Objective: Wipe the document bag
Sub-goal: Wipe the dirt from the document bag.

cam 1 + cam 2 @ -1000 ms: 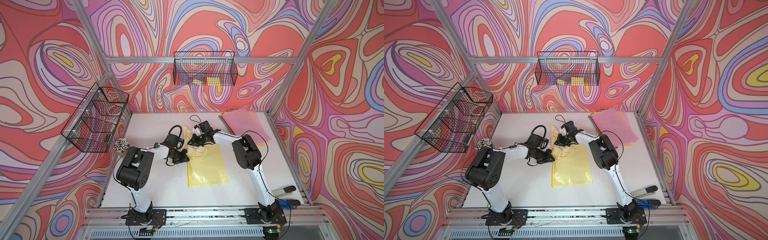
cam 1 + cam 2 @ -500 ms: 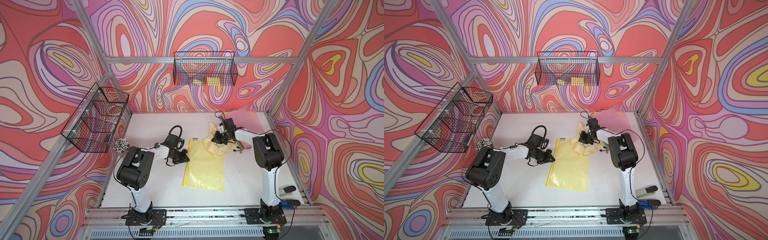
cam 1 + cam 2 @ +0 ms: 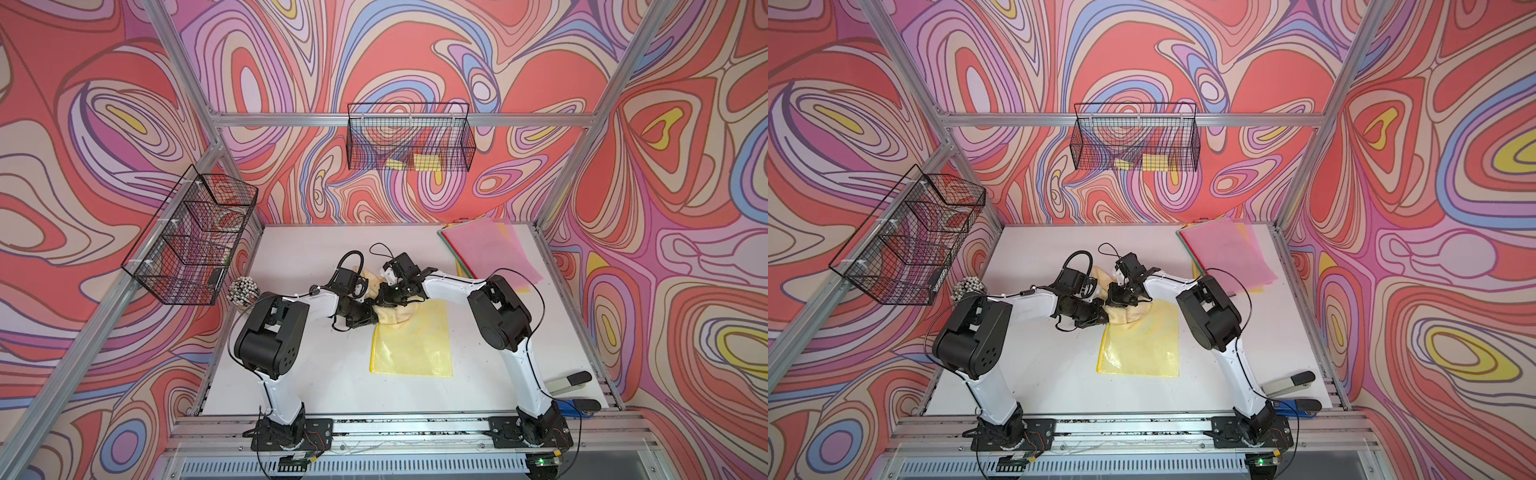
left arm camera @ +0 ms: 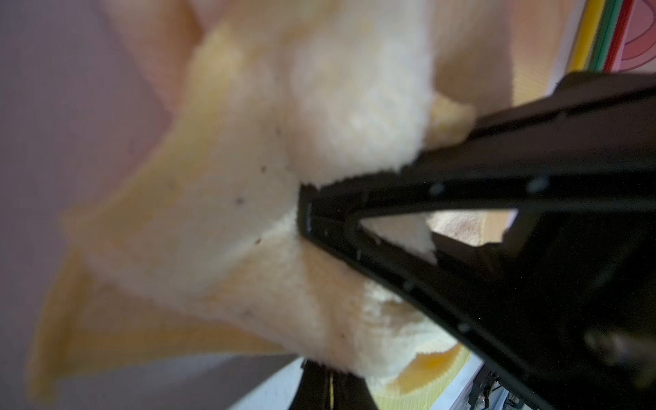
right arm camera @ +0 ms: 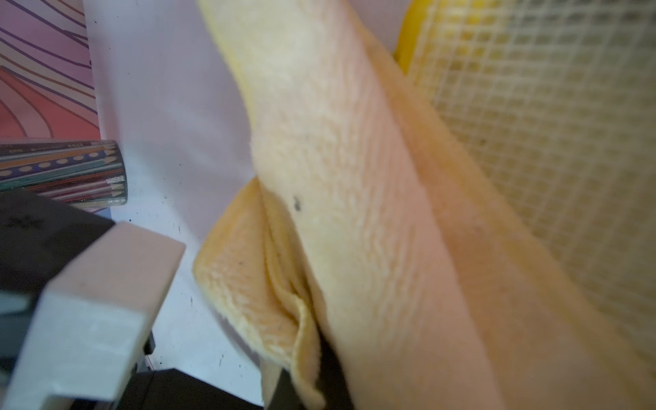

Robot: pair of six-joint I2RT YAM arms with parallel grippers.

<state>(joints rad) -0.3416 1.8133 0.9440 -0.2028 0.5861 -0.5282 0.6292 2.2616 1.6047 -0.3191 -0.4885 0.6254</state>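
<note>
The yellow mesh document bag (image 3: pixel 411 345) (image 3: pixel 1142 345) lies flat on the white table. A pale yellow cloth (image 3: pixel 395 313) (image 3: pixel 1127 313) is bunched on its far left corner. My right gripper (image 3: pixel 382 299) (image 3: pixel 1115 297) is shut on the cloth and presses it onto the bag. In the right wrist view the cloth (image 5: pixel 355 213) drapes over the right gripper (image 5: pixel 301 387), beside the bag's mesh (image 5: pixel 550 124). My left gripper (image 3: pixel 371 318) (image 3: pixel 1100 318) is shut at the same corner. In the left wrist view a thin yellow edge shows between the left gripper's (image 4: pixel 332 376) jaws, under the cloth (image 4: pixel 248 213).
A stack of coloured document bags (image 3: pixel 486 253) lies at the back right. Wire baskets hang on the back wall (image 3: pixel 409 141) and the left wall (image 3: pixel 191 241). A bundle of pens (image 3: pixel 243 289) stands at the left edge. Tools (image 3: pixel 569 380) lie at the front right.
The right gripper swung the cloth out to the back right, then back left onto the bag's far left corner. The bag skewed and straightened again. The left gripper stayed put.
</note>
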